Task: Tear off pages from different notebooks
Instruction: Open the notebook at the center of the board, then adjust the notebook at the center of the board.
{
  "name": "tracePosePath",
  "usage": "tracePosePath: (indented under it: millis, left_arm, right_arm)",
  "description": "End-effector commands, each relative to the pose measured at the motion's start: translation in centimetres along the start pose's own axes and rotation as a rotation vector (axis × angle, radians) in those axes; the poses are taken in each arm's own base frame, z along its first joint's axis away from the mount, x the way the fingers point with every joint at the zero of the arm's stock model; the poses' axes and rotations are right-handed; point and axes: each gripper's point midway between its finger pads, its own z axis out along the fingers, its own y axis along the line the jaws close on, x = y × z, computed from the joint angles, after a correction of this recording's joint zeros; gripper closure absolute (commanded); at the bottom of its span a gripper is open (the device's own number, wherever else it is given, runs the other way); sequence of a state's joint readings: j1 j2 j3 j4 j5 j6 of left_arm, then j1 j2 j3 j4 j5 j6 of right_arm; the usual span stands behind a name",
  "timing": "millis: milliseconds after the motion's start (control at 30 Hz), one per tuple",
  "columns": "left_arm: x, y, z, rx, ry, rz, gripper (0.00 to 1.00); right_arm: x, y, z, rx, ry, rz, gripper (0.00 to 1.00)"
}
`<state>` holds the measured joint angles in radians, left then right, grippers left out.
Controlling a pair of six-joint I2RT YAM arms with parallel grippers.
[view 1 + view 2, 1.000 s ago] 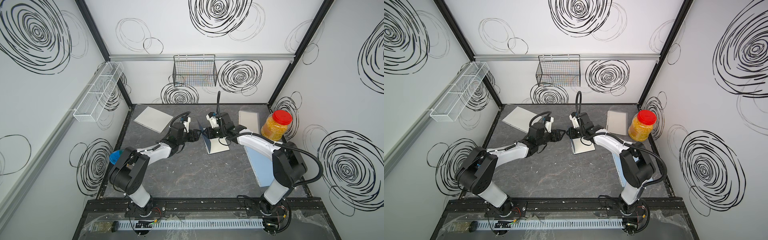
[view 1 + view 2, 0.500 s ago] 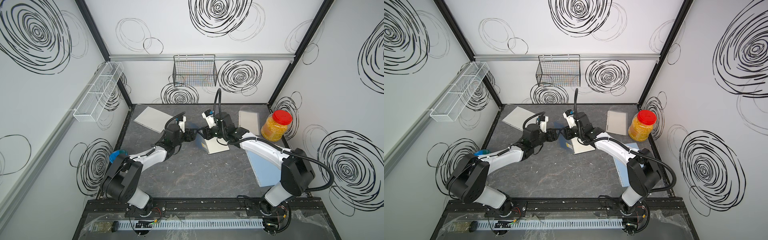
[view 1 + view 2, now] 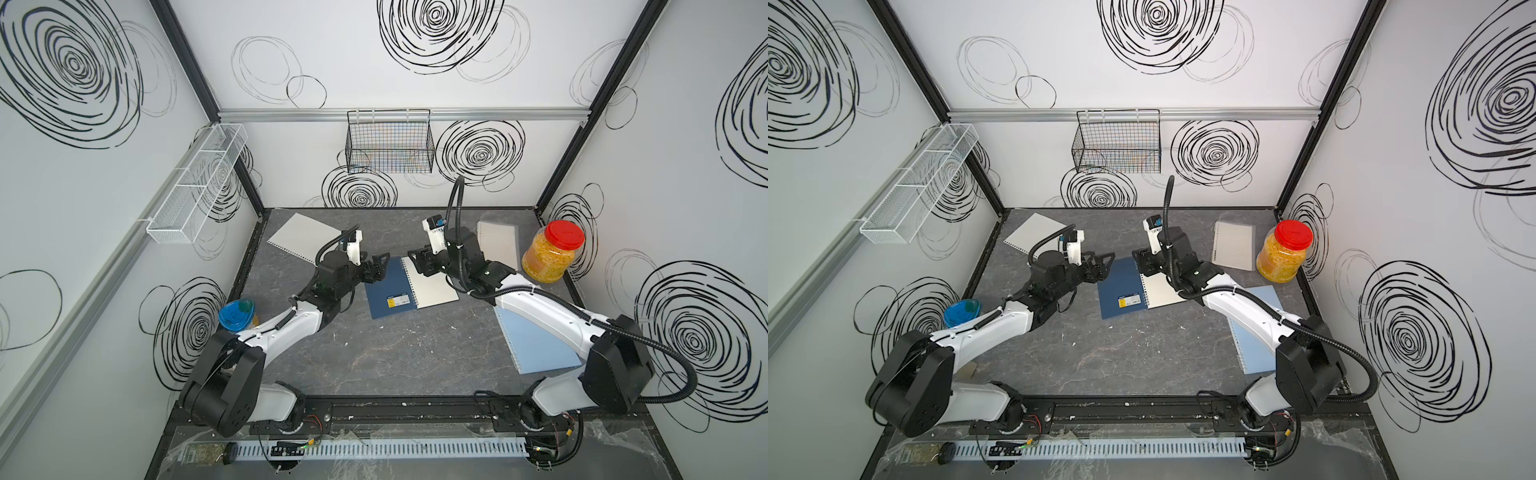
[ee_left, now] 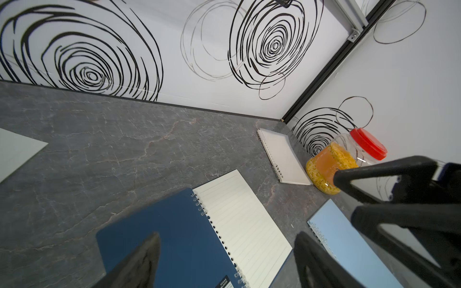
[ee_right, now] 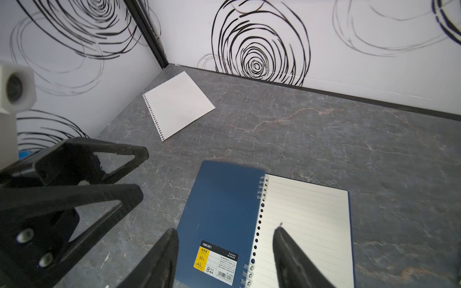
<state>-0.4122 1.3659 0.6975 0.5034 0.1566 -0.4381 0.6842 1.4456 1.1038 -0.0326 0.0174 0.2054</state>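
The navy notebook (image 3: 388,291) lies open in the middle of the worktop (image 3: 374,357), its spiral running far to near. Its lined page (image 3: 434,286) sits on the right arm's side, under the right claw (image 3: 417,261). The left claw (image 3: 379,269) hovers at the cover's edge. Both are released and empty.

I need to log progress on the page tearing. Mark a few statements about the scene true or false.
1. The navy notebook lies open with a lined page showing. True.
2. The left gripper is holding a page. False: it is open and empty.
3. A loose page lies near the far left corner. True.
4. The jar has a blue lid. False: its lid is red.
5. The light blue notebook is closed. True.
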Motion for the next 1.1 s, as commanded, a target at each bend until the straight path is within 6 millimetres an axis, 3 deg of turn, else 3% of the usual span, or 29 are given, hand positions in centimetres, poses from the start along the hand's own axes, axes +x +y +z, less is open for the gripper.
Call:
tracePosePath:
  millis: [0, 67, 133, 167, 300, 600, 867, 1067]
  left_arm:
    - [-2.2, -0.4, -0.5, -0.007, -0.070, 0.069, 0.08]
    - [-2.4, -0.6, -0.6, -0.014, -0.078, 0.088, 0.06]
    - [-2.7, -0.9, -0.7, -0.016, -0.088, 0.111, 0.01]
    - [-2.5, -0.9, -0.7, -0.024, -0.074, 0.118, 0.01]
    - [-2.7, -1.1, -1.0, -0.037, -0.089, 0.132, 0.01]
    - [-3.4, 1.0, -0.4, -0.087, -0.051, 0.037, 0.01]
    - [-0.5, 0.5, 2.7, -0.142, 0.187, 0.081, 0.01]
    - [2.8, -1.3, 4.8, -0.103, 0.336, 0.119, 0.01]
  right_arm:
    - [-1.6, -2.0, -1.6, 0.109, -0.086, 0.003, 0.29]
    - [-1.6, -2.7, -2.1, 0.142, -0.106, 0.004, 0.18]
    - [-1.6, -3.3, -2.5, 0.164, -0.125, 0.010, 0.01]
    - [-1.7, -3.6, -2.7, 0.167, -0.136, 0.012, 0.00]
    - [-1.9, -4.7, -3.5, 0.183, -0.158, 0.041, 0.00]
    - [-1.2, -6.9, -4.5, 0.207, -0.169, 0.062, 0.00]
    - [1.7, -10.1, -2.4, 0.166, -0.030, 0.194, 0.00]
    - [6.1, -12.3, 1.1, 0.159, 0.180, 0.270, 0.01]
